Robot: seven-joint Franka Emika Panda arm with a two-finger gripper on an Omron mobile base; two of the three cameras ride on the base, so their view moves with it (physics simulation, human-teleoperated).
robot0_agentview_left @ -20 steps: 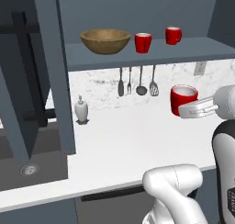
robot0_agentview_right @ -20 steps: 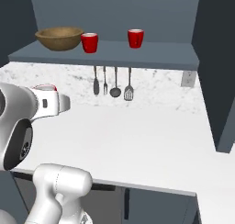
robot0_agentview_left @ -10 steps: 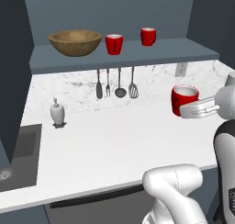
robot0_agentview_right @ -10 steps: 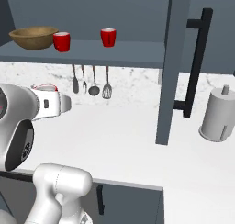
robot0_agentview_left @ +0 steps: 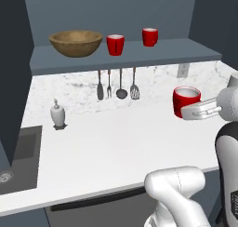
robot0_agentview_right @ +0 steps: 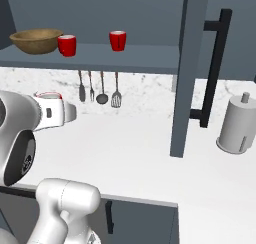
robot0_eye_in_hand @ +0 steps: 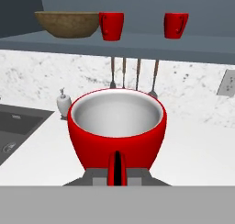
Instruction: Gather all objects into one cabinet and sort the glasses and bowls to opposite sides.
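Note:
My gripper is shut on the handle of a red cup, held upright above the white counter, below the cabinet shelf. The hand view looks into this cup's pale, empty inside, with the fingers pinching its handle. On the shelf, the wooden bowl sits at the left. A second red cup stands just right of it, and a third is further right and back. From the right base view the bowl and both cups show too.
Several metal utensils hang under the shelf. A white soap dispenser stands beside the sink at the left. An open cabinet door with a black handle hangs to the right, and a grey paper-towel holder stands beyond it.
The whole scene slid left in both base views early on, so the base moved right, then settled. The red cup stayed in the gripper at the same spot in view.

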